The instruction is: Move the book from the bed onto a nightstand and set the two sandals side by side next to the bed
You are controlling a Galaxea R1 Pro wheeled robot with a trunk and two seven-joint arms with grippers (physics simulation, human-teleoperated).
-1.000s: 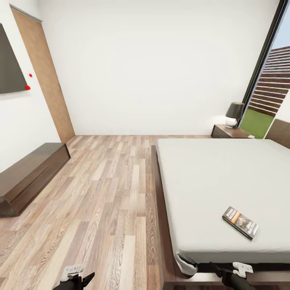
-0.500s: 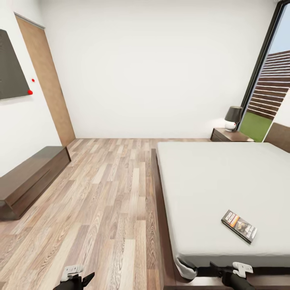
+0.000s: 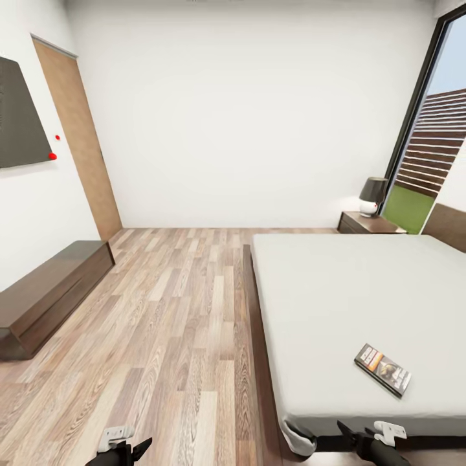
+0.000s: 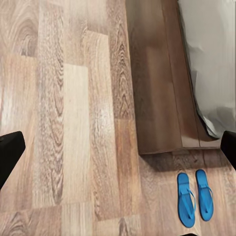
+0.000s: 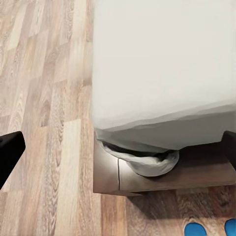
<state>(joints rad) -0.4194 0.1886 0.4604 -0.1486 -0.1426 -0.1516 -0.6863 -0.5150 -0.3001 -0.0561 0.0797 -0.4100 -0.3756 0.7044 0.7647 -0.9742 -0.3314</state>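
1. Head view: we face the bed (image 3: 362, 291) from its side, with one book (image 3: 382, 369) lying on the mattress near that side and one nightstand (image 3: 369, 224) far off by the headboard.
2. We judge the book step is in hand; next we must close in and reach it.
3. Two sandals (image 4: 194, 197) lie side by side on the floor by the bed's corner.
4. Left gripper (image 4: 118, 147) and right gripper (image 5: 118, 147): fingers spread, pinching nothing.

black arms end in white-bracketed left tool (image 3: 123, 442) and right tool (image 3: 370, 435).
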